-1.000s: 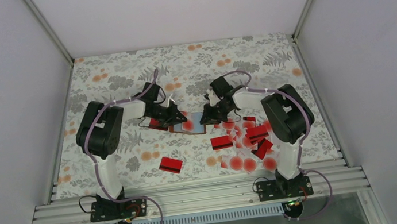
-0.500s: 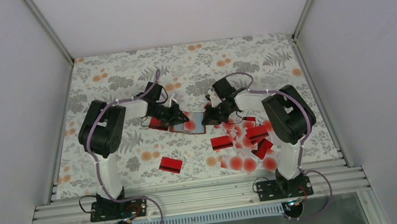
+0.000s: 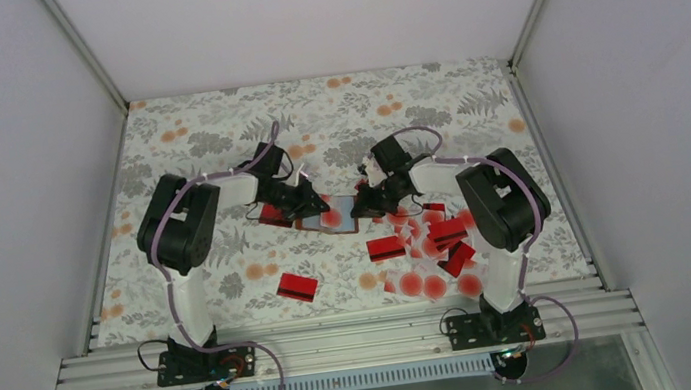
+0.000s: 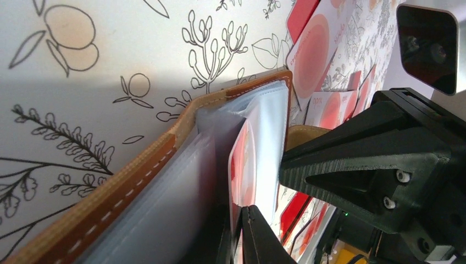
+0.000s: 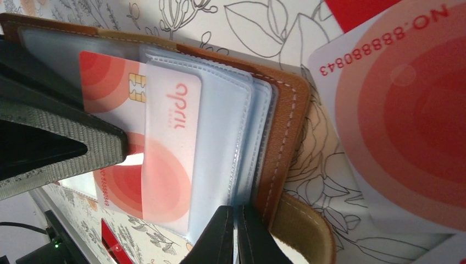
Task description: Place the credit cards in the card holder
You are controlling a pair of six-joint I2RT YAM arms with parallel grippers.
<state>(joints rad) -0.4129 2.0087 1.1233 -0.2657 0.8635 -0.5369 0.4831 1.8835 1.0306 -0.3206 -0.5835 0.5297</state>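
The brown leather card holder (image 3: 332, 216) lies open at mid-table, its clear sleeves fanned out. My left gripper (image 3: 313, 205) is slightly open around a whitish credit card with a red dot (image 5: 165, 137), which sits partway inside a sleeve. In the left wrist view that card (image 4: 242, 165) stands edge-on between my left gripper's (image 4: 240, 220) fingers, beside the holder's stitched edge (image 4: 137, 170). My right gripper (image 5: 235, 210) is shut on the rim of a clear sleeve next to the leather cover (image 5: 286, 121). It is at the holder's right end (image 3: 363, 207).
Several loose red and red-dot cards lie in a pile (image 3: 434, 244) under the right arm, one large in the right wrist view (image 5: 406, 110). A single red card (image 3: 297, 286) lies near the front left. The floral cloth covers the table, with white walls around it.
The right gripper has closed on the sleeve edge. The left gripper has just loosened its grip on the card and has barely moved.
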